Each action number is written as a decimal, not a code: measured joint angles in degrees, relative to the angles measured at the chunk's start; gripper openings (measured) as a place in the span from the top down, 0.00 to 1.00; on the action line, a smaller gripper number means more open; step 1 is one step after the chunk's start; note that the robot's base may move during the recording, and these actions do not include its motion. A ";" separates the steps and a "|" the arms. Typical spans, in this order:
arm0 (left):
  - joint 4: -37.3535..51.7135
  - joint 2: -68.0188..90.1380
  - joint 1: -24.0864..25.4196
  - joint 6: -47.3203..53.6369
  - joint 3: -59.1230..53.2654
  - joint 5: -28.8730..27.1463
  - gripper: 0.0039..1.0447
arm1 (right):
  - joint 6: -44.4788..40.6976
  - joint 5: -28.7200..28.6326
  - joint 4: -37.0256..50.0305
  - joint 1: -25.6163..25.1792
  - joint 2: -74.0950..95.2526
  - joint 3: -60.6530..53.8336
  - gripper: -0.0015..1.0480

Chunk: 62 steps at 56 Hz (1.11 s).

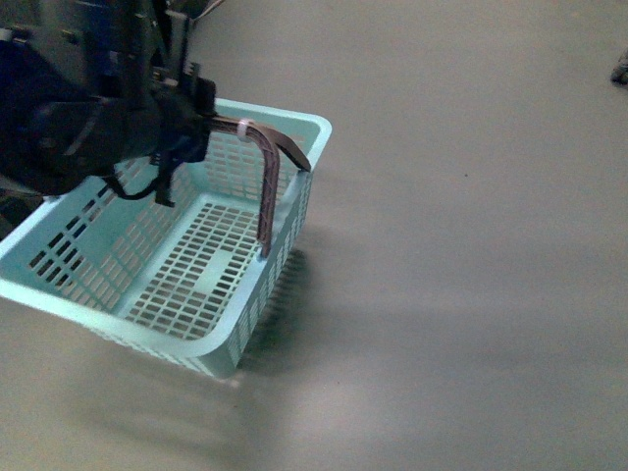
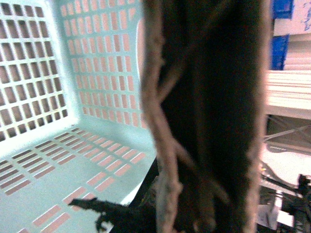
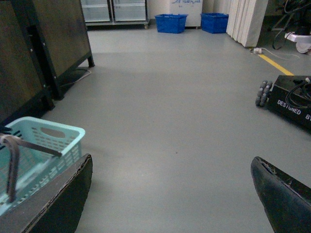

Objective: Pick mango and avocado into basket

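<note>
The pale mint-green basket (image 1: 147, 324) hangs tilted above the grey floor at the left of the front view, and nothing lies in it. My left gripper (image 1: 191, 118) is shut on its brown ribbed handle (image 1: 267, 186). In the left wrist view the handle (image 2: 209, 111) fills the middle and the basket's slotted wall (image 2: 97, 63) lies behind it. My right gripper (image 3: 170, 194) is open and empty over bare floor, with the basket (image 3: 43, 145) beside it. The mango and the avocado are out of view.
Two dark blue crates (image 3: 171, 23) stand against the far wall. A dark wooden cabinet (image 3: 43, 53) stands beside the basket in the right wrist view. A black wheeled machine (image 3: 291, 99) sits on the floor by a yellow line (image 3: 274, 64).
</note>
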 joint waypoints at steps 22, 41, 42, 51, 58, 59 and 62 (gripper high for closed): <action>-0.61 -36.83 4.96 -7.41 -28.41 1.92 0.95 | 0.00 -0.02 0.00 0.00 0.00 0.00 0.08; -10.03 -58.69 2.38 -10.75 -37.59 0.70 0.95 | 0.00 -0.02 0.00 0.00 0.00 0.00 0.08; -10.78 -60.08 2.01 -10.73 -37.79 0.39 0.95 | 0.00 -0.02 0.00 0.00 0.00 0.00 0.08; -13.94 -66.40 0.17 -10.08 -37.94 -0.68 0.95 | 0.00 -0.02 0.00 0.00 0.00 0.00 0.08; -14.03 -67.23 -0.09 -9.86 -37.92 -0.66 0.95 | 0.00 -0.02 0.00 0.00 0.00 0.00 0.08; -14.12 -67.21 -0.09 -9.86 -37.94 -0.68 0.95 | 0.00 -0.02 0.00 0.00 0.00 0.00 0.08; -14.19 -67.19 -0.09 -9.86 -37.94 -0.72 0.95 | 0.00 -0.02 0.00 0.00 0.00 0.00 0.08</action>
